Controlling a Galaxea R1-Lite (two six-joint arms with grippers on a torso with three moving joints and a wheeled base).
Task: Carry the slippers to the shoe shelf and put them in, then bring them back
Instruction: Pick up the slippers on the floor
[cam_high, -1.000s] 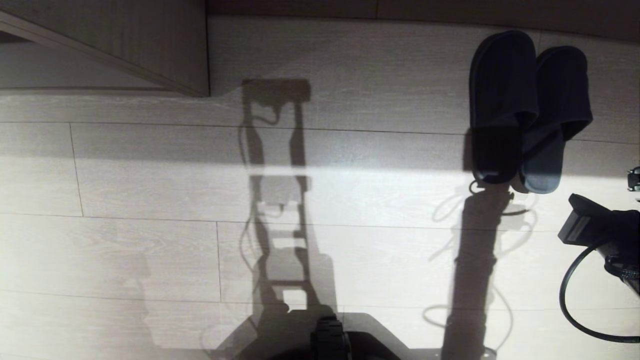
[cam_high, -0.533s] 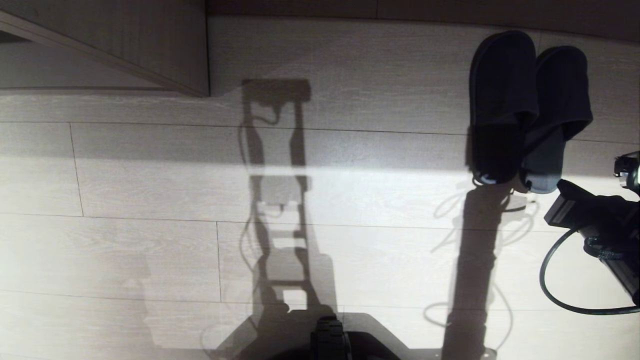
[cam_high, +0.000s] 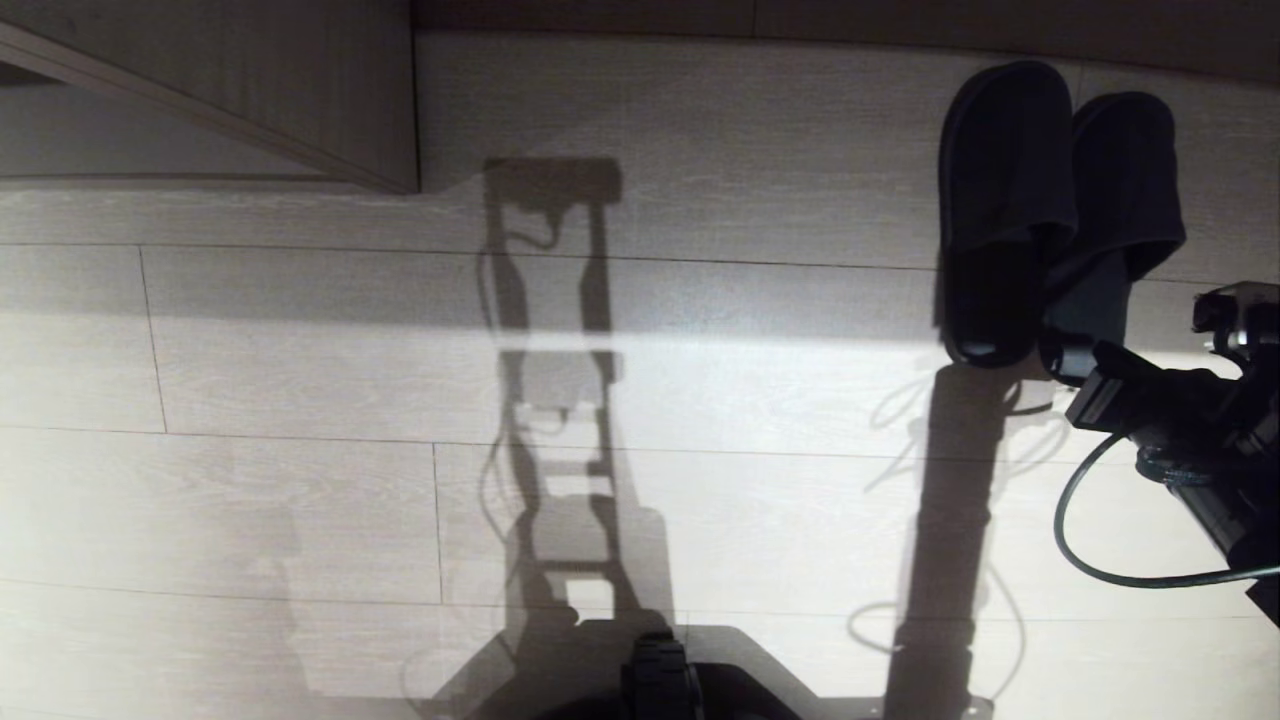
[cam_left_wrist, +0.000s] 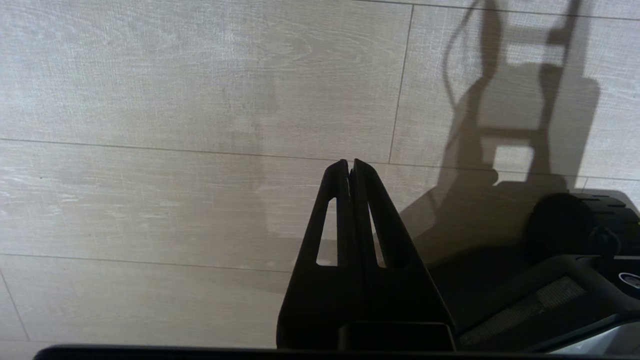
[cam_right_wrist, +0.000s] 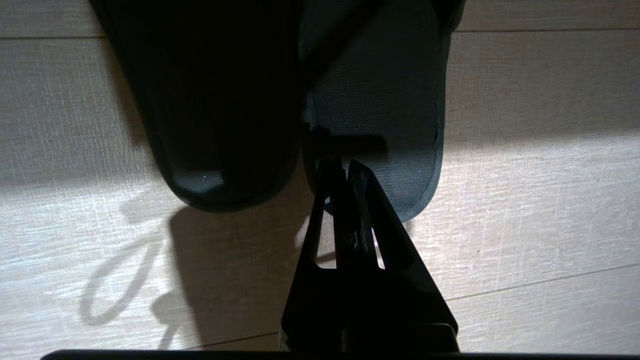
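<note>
Right end effector (cam_right_wrist: 345, 167), jaws together, hovers over the slippers (cam_right_wrist: 280, 100) on the floor (cam_right_wrist: 525, 200). It should open wide and pinch both heels.

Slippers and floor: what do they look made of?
Slippers: dark, matte soft fabric, going by the light-absorbing uppers and the fine woven texture on the insole in the right wrist view; the sole material cannot be told. Floor: pale planks with printed-looking wood grain and thin seams, probably laminate or vinyl, with a low sheen where the light falls.
</note>
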